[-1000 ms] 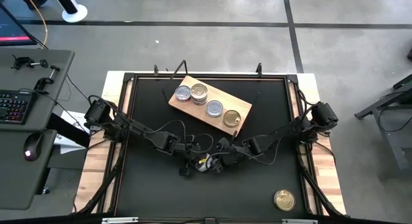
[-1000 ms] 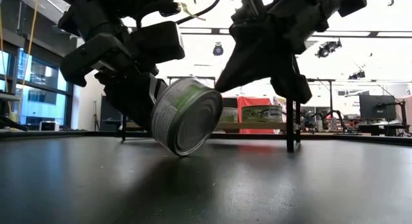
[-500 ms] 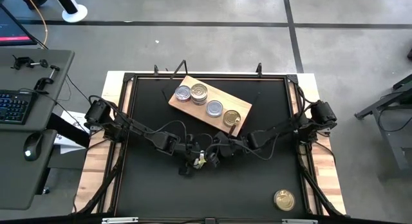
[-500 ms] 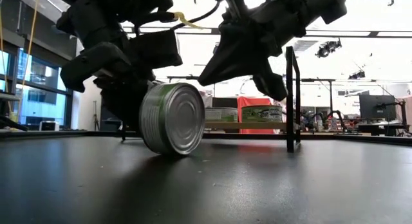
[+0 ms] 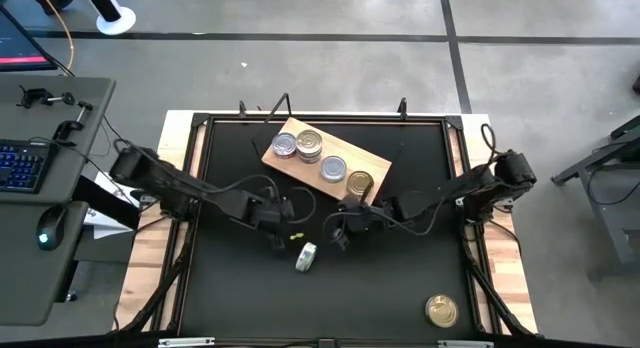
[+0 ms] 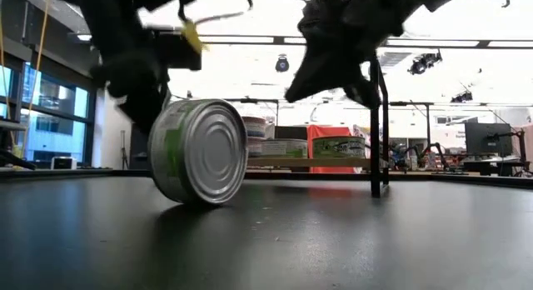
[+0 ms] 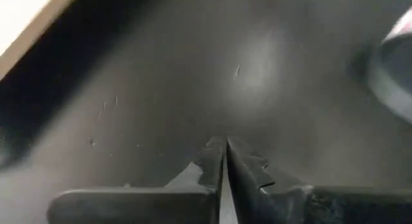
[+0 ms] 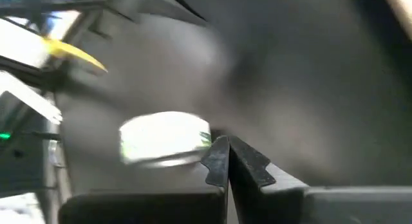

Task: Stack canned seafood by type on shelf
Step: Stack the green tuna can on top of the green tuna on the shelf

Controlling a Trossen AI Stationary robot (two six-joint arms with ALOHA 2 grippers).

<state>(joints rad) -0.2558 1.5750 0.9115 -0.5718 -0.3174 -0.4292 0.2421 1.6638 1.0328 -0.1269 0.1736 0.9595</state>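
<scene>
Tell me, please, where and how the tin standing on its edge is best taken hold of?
The green-labelled tin stands on its rim on the black table, flat ends sideways. Probably come from above and close the jaws on the two flat ends, since the curved wall could roll away.

A robotics lab or workshop, by the look of it. The black counter (image 5: 400, 278) sits on a bare concrete floor (image 5: 300, 78) marked with dark tape lines. Beside it stands a grey desk (image 5: 40, 268) with a backlit keyboard (image 5: 22, 166) and mouse (image 5: 47, 227). Beyond, ceiling strip lights (image 6: 466, 43), tall windows (image 6: 42, 127) and what may be another monitor (image 6: 487, 140).
</scene>
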